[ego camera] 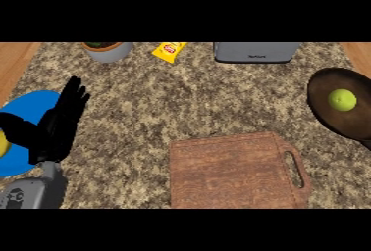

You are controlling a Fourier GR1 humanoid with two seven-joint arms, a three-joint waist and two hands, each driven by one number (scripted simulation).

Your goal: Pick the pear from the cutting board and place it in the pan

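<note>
Pear [342, 99] is already sitting inside the pan [322, 105], out at the right edge of the counter, and I am judging from that alone that the placing step is done and only the pull-back is left for me.

Working outward from my end: nearest me, the left forearm is coming up from the lower left corner, and the left hand [61, 125] is standing over the rim of a blue plate [36, 100] with its fingers straight and spread, gripping nothing. It is looking like a resting hand to me, parked at the edge. A sliver of something yellow is showing at the far left border beside that plate; I cannot tell what it is.

At the same depth, the cutting board [232, 169] is lying in the lower middle with its handle slot facing right, and no fruit is showing on it.

My right hand is not showing anywhere in the head view, so I am saying nothing about its fingers.

Farther off, along the back of the speckled counter [181, 93], a potted plant [107, 50] is standing at the left, a yellow packet [168, 51] is lying next to it, and a grey appliance [257, 52] is sitting toward the right.

For my next move, I am thinking it calls for nothing more than keeping both arms clear of the pan, so the fruit is not getting nudged out.
</note>
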